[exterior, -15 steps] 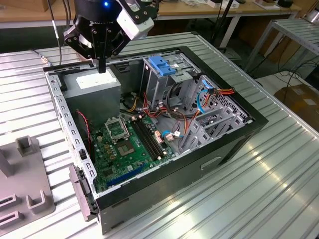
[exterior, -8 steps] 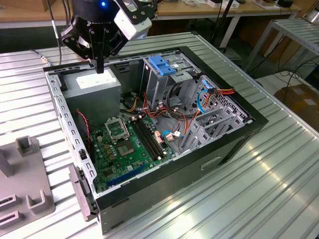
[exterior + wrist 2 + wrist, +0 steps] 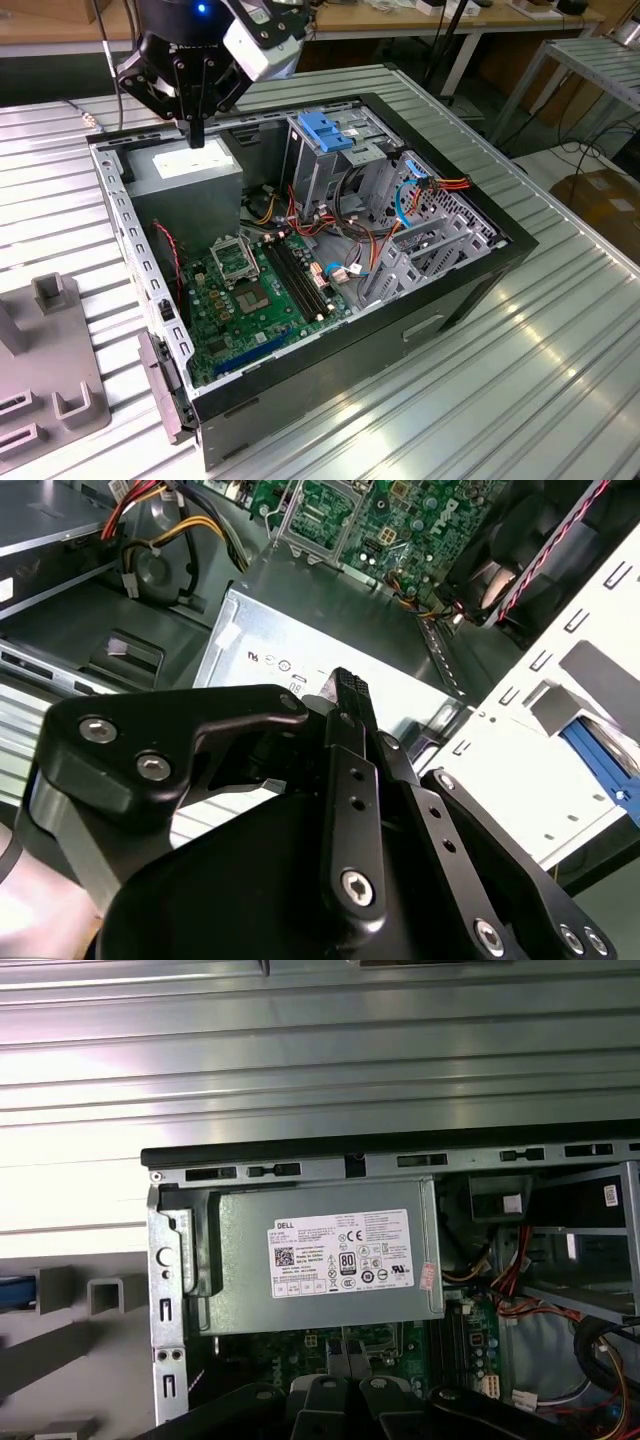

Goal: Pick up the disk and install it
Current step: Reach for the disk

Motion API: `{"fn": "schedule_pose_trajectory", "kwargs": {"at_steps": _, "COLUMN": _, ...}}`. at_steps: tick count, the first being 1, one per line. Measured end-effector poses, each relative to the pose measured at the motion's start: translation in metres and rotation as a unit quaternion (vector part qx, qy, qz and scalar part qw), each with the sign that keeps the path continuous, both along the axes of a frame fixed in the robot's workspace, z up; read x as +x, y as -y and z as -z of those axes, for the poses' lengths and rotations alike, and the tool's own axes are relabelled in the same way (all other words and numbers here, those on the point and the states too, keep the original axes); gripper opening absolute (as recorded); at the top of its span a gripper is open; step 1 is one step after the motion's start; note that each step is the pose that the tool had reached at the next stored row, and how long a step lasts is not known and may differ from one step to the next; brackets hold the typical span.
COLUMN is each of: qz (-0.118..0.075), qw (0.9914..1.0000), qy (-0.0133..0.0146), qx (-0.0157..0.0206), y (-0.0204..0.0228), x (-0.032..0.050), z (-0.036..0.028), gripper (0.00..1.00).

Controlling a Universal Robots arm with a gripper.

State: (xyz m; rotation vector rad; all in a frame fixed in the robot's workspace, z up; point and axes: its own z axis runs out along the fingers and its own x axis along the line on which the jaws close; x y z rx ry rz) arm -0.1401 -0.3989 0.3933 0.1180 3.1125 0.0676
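At 8 o'clock in the exterior view, the grey fixture [image 3: 50, 385] sits on the counter [image 3: 520, 400] beside the computer case [image 3: 420, 330], which is laid on its side so you can reach in from above. What is probably the disk [image 3: 14, 1291], a blue edge in the first wrist view, lies at that fixture, staged for pickup. Farther back, at 11 o'clock, your end effector [image 3: 196, 132] hangs over the power supply [image 3: 190, 170], fingers closed on nothing. The blue-topped drive cage [image 3: 325, 135] stands at 12 o'clock.

In sight: one tool [image 3: 197, 138], one open computer case [image 3: 350, 372], one power-supply box [image 3: 190, 176], one motherboard [image 3: 250, 300] and one blue-topped drive cage [image 3: 325, 150].
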Motion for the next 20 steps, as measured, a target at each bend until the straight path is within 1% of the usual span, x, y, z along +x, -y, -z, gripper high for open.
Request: {"fn": "schedule_pose_trajectory", "kwargs": {"at_steps": 20, "qz": 0.000, "qw": 1.00000, "qy": 0.0000, "qx": 0.0000, "y": 0.0000, "x": -0.0144, "z": 0.0000, "gripper": 0.10}}
